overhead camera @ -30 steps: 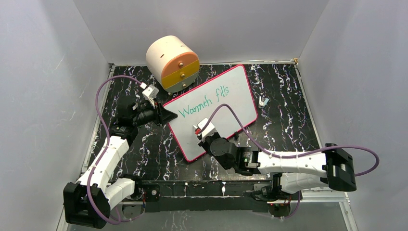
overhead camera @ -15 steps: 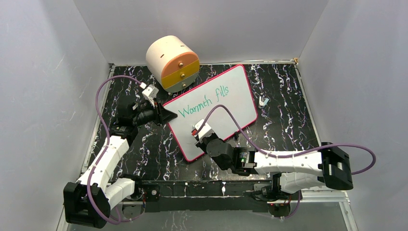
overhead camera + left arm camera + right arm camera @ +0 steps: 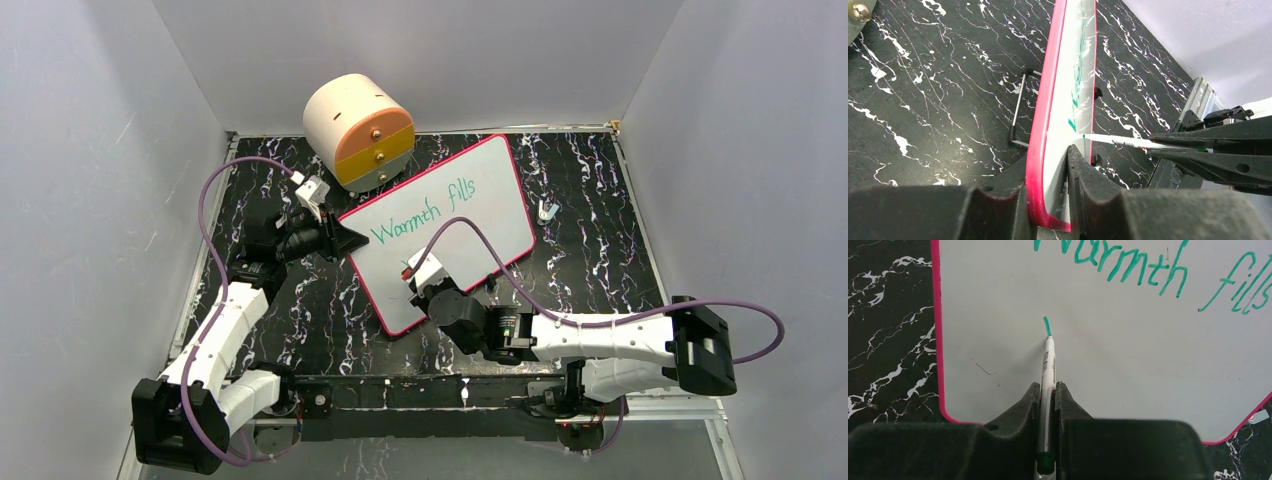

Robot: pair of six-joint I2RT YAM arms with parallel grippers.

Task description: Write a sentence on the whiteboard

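The whiteboard (image 3: 470,225) on the table (image 3: 590,200) is steadied at its left corner by the closed jaws of the left gripper (image 3: 348,240). Beneath the unfinished sentence (image 3: 425,208), a green marker (image 3: 1048,365) clamped in the jaws of the right gripper (image 3: 1048,387) is pressed to it.

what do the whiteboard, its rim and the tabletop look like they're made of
The whiteboard looks like a smooth, glossy white coated sheet, perhaps melamine; its face shows a sheen in the left wrist view. Its rim is pink-red, rounded and slightly shiny, probably moulded plastic. The tabletop is black with white veins, a marble look; whether stone, laminate or printed film cannot be told.
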